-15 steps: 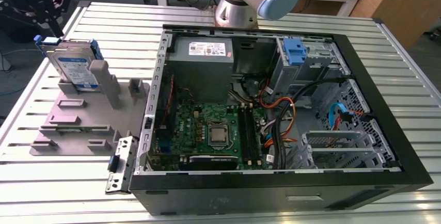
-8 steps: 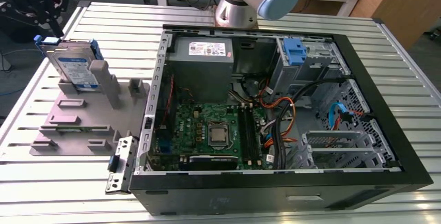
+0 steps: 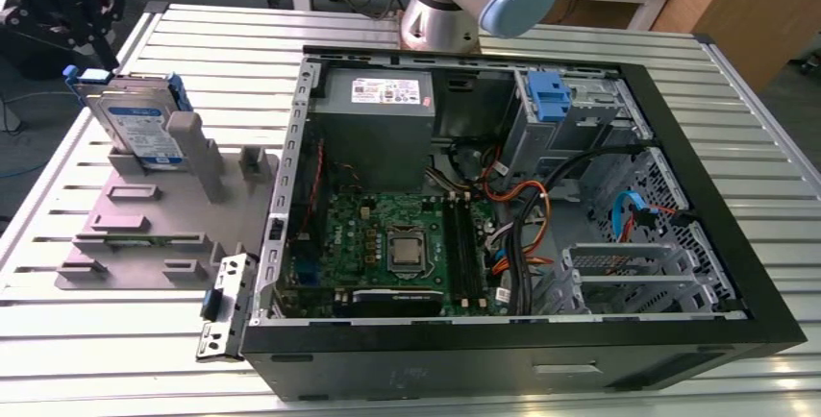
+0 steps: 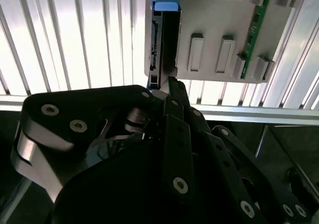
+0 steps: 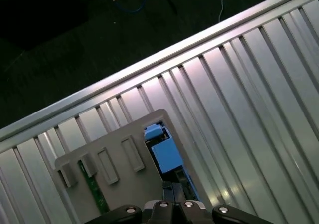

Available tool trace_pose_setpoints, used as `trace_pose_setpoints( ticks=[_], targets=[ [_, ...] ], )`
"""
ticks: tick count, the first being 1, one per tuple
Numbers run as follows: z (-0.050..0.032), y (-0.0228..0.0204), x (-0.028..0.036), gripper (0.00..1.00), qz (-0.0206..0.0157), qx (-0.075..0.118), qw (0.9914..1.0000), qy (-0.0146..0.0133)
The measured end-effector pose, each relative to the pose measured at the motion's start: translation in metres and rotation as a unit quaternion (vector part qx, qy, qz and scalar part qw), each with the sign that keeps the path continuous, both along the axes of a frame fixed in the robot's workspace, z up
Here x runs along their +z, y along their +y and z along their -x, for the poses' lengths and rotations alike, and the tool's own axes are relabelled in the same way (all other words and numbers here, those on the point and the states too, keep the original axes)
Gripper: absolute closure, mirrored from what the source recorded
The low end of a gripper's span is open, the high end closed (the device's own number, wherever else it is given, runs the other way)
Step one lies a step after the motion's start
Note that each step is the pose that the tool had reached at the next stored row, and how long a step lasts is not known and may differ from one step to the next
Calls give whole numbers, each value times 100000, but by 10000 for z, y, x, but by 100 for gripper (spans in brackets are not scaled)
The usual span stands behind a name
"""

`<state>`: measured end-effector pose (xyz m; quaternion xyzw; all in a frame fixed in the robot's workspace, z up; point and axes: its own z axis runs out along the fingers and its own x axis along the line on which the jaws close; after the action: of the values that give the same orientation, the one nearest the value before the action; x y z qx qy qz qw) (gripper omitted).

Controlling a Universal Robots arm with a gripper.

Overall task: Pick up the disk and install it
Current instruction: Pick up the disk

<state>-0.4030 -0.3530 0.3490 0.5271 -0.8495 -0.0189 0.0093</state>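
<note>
On ribbed aluminium table (image 3: 103,340), open black computer tower case (image 3: 513,364). At the exterior view's left, flat grey plastic fixture (image 3: 141,244) holding upright silver-grey, blue-railed disk (image 3: 138,124). Just over it, black gripper (image 4: 172,87); impossible to tell how open.

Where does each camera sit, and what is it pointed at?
Exterior view: off the arm, high, looking down on it, the slatted table and open computer case.
First wrist view: on the arm, looking down at the disk in its grey holder; the gripper shows.
Second wrist view: on the arm, looking past the gripper's black links at the disk.
All three share disk and holder.
</note>
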Motion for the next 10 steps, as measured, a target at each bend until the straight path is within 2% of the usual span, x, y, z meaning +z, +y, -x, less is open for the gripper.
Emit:
trace_pose_setpoints(
  ticks=[2,5,8,10],
  targets=[
    [0,0,-1,89,1,1649,99986,3],
    [0,0,-5,89,-3,4240,99910,-1],
    [0,0,-8,89,0,6893,99762,7],
    [0,0,-11,89,1,8688,99622,8]
  ],
)
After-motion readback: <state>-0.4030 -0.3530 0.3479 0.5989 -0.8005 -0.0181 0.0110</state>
